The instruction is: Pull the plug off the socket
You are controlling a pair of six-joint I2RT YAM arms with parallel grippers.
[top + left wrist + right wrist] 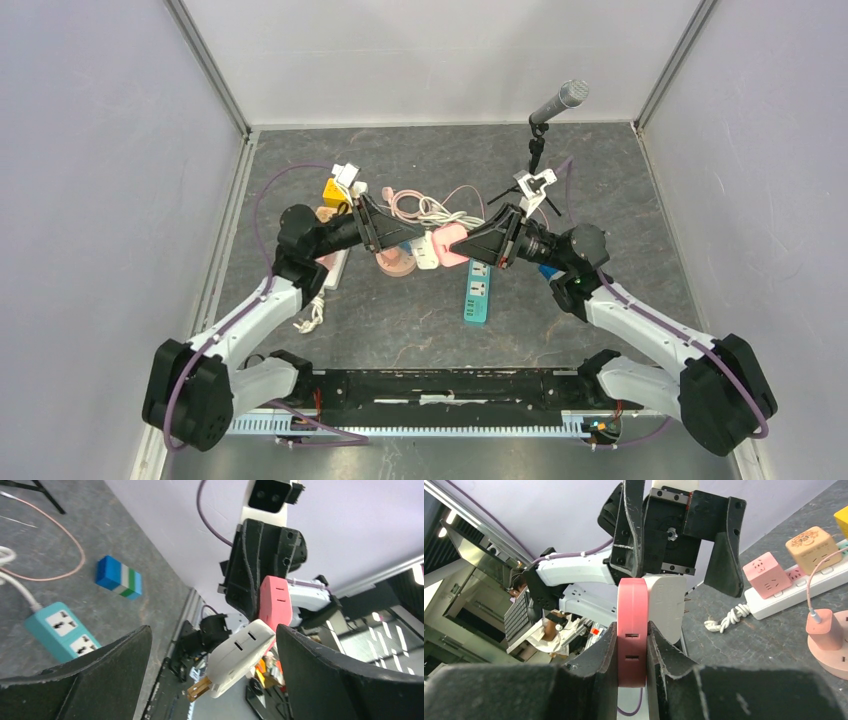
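Fingers [606, 650] of the right end effector [631, 635] are pressed together on the pink socket block [631, 605], one finger on each flat side, and two narrow slots of the block face the right wrist camera. Directly beside this block, and touching it, is the white plug [666, 605]; how the two parts are joined I cannot tell. The left end effector [212, 630] comes from the opposite side with its fingers wide apart. In the left wrist view the white plug lies in the gap between them, its brass pins bare and pointing away from the pink block, and whether any finger touches it is not clear. Both parts are held up in the air above the worktop [400, 330], about in the middle between the two arms. Below them, on the worktop, lies a teal power strip [477, 295], and near it a small blue block [119, 577] with white and green stripes. Behind the left arm there is a white power strip [794, 592] carrying a pink cube [768, 572] and a tan cube [815, 547], and just beside it a round pink socket [831, 645] with a cable.
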